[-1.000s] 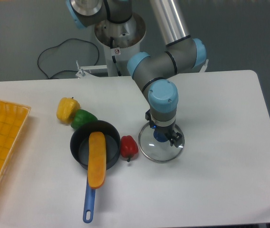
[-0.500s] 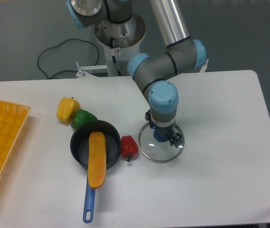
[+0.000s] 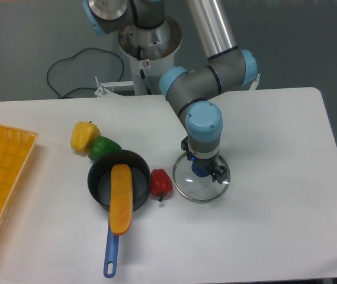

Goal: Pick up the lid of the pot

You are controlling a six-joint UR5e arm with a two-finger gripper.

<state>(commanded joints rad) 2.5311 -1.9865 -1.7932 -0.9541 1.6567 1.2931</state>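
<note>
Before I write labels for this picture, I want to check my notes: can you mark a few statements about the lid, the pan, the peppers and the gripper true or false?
1. The red pepper lies between the black pan and the glass lid. True.
2. The lid's knob is red. False: the knob is blue.
3. The pan's blue handle points toward the bottom of the picture. True.
4. The yellow pepper is inside the pan. False: the yellow pepper lies outside it.
5. The gripper's fingers are closed together. False: the gripper has its fingers spread apart.
</note>
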